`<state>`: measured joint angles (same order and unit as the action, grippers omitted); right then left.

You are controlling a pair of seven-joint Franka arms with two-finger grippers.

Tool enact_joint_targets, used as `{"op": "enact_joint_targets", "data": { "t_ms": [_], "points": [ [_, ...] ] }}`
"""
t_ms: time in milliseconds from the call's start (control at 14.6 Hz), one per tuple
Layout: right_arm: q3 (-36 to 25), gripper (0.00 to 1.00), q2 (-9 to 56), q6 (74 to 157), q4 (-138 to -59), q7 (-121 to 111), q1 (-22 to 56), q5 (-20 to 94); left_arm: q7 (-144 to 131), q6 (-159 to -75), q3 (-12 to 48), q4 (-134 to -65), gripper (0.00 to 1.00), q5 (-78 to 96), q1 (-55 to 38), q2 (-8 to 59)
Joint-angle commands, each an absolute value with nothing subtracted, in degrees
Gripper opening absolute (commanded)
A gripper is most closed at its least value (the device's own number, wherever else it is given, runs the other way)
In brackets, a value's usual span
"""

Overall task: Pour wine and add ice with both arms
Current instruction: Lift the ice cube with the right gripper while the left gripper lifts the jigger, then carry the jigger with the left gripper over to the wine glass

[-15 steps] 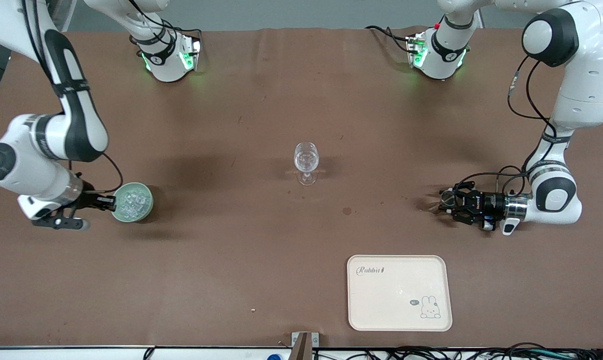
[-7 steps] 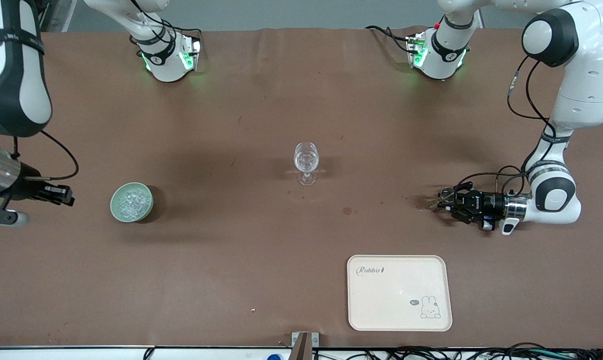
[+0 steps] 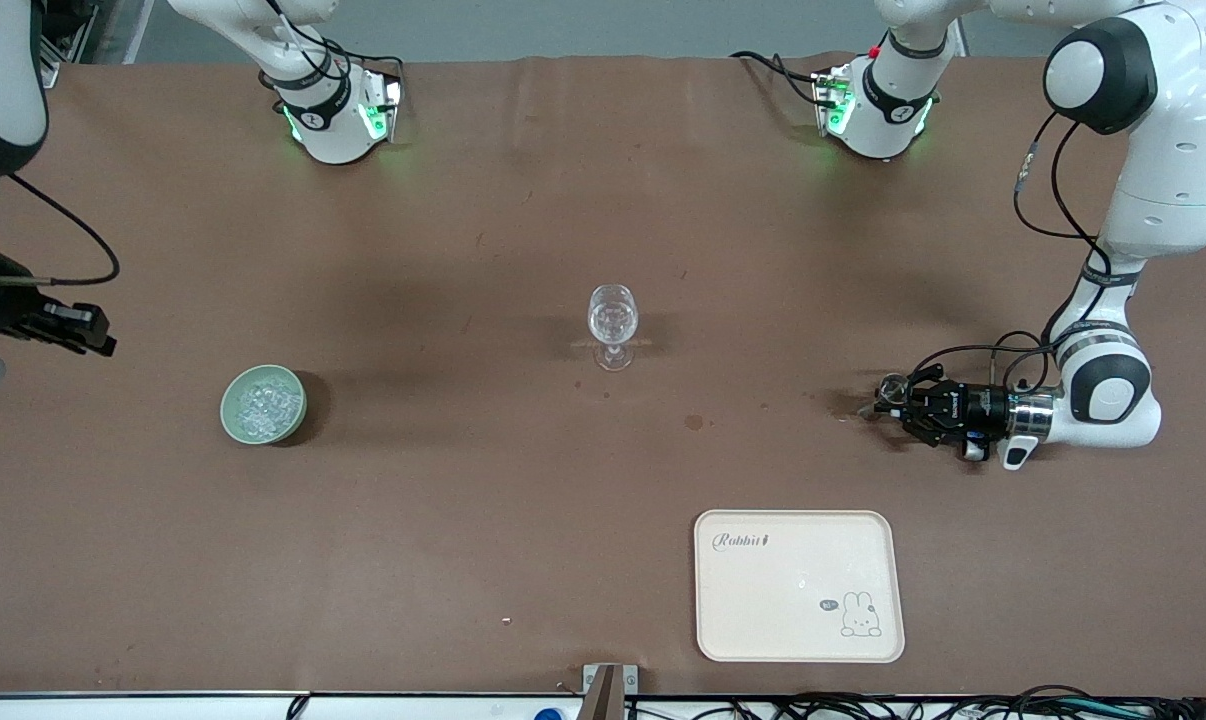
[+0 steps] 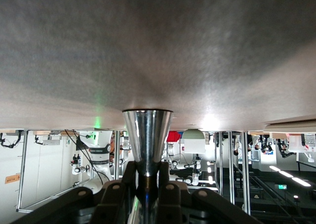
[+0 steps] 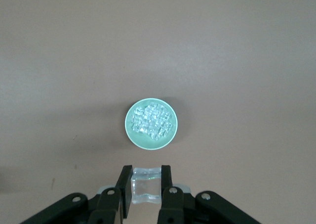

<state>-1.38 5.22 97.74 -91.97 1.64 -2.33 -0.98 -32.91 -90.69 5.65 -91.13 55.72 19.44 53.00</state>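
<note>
Between tool fingers [image 5: 127, 190], glassy ice [image 5: 147, 186]

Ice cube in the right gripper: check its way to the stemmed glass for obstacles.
Nothing visible does. The right gripper holds the ice cube near the pale green bowl; only bare table lies between bowl and stemmed glass. The left gripper, shut on a metal cup, is toward the left arm's end.

Right end effector [image 5: 146, 185] lifted ice cube [image 5: 146, 185] from bowl [image 3: 263, 403]

We see right tool [image 3: 88, 335] cut off at front view's edge; left tool's [image 4: 147, 182] shiny metal object [image 4: 147, 140] runs below frame, unidentifiable.
</note>
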Motion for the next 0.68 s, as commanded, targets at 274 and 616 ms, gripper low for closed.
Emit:
{"op": "enact_joint_targets", "data": {
  "t_ms": [274,616],
  "points": [
    [-1.1,0.07,1.9,95.2,-93.6,1.5,-2.5,-0.7,-33.4,-88.4,6.8,-90.8,0.02,58.2,19.0,52.7],
    [-1.1,0.07,1.3,95.3,-93.6,1.5,-1.8,-0.8,-36.5,-88.7,9.8,-91.1,0.02,58.1,18.6,50.4]
  ]
}}
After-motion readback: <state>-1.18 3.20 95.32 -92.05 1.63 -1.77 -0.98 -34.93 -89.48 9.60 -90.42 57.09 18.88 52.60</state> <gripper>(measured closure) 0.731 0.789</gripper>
